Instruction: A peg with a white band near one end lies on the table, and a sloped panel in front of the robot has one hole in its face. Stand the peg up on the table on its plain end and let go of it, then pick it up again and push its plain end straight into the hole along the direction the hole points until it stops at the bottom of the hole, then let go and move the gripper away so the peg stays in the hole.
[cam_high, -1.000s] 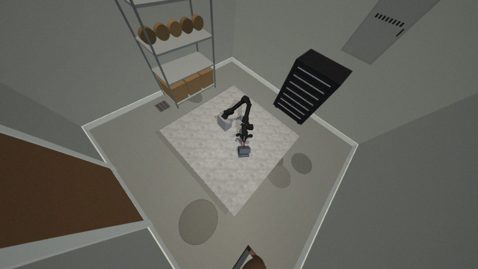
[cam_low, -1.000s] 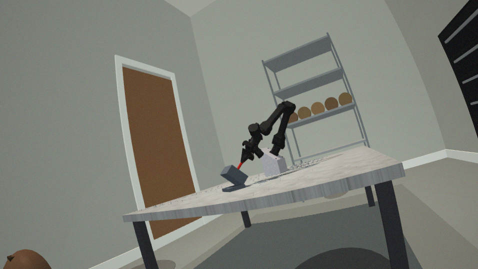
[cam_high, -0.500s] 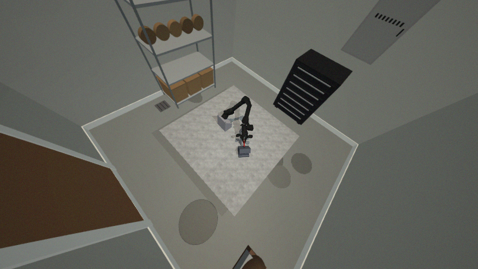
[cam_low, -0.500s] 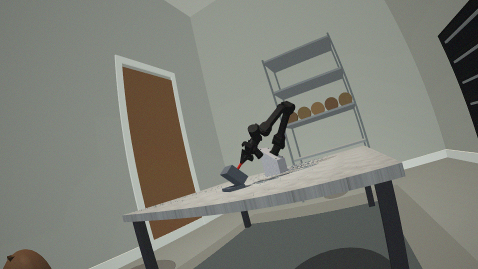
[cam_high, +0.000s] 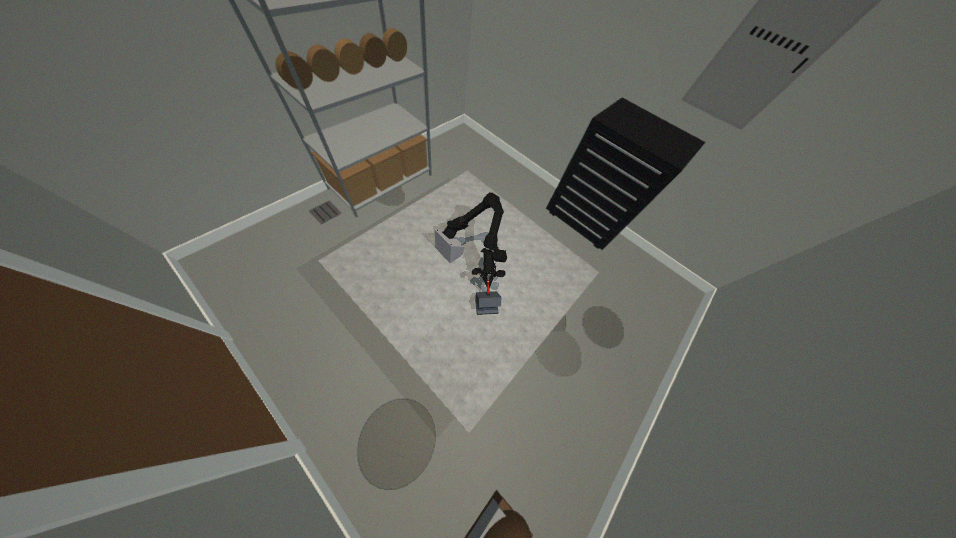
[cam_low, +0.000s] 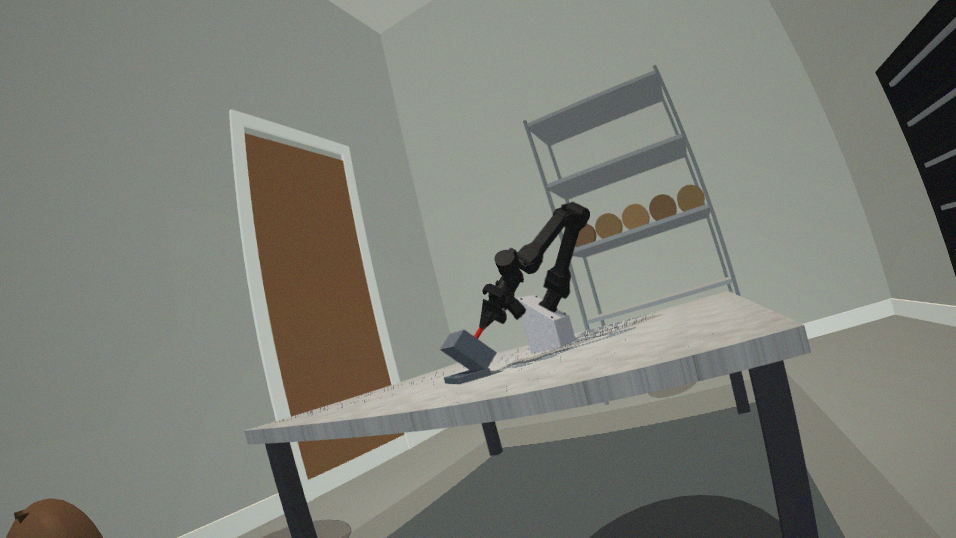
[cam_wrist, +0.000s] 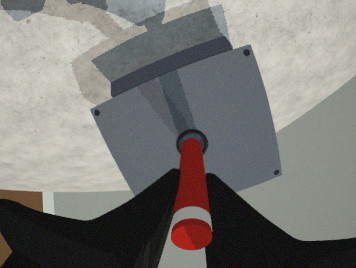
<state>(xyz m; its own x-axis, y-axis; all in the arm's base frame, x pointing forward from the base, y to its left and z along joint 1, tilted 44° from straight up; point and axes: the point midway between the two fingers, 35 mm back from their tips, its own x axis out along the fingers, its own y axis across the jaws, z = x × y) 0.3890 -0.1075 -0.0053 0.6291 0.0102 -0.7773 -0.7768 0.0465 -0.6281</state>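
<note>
The red peg (cam_high: 488, 288) (cam_low: 478, 332) (cam_wrist: 192, 192) is tilted, with its white band (cam_wrist: 193, 215) near the end toward the wrist camera. My gripper (cam_high: 488, 279) (cam_low: 484, 325) (cam_wrist: 191, 178) is shut on the peg, partway along it, above the panel face. The grey sloped panel (cam_high: 488, 300) (cam_low: 471, 349) (cam_wrist: 235, 110) has one dark-rimmed hole (cam_wrist: 192, 132). The peg's plain end is at the hole's mouth, inside the rim in the wrist view. How deep it sits is hidden.
The panel's base plate (cam_high: 487, 311) (cam_low: 465, 377) rests on the pale table (cam_high: 401, 307) (cam_low: 701, 341). A light grey block (cam_high: 446, 246) (cam_low: 546, 329) stands by the arm's base. A shelf rack (cam_high: 364, 133) (cam_low: 628, 163) and black cabinet (cam_high: 608, 177) stand beyond the table.
</note>
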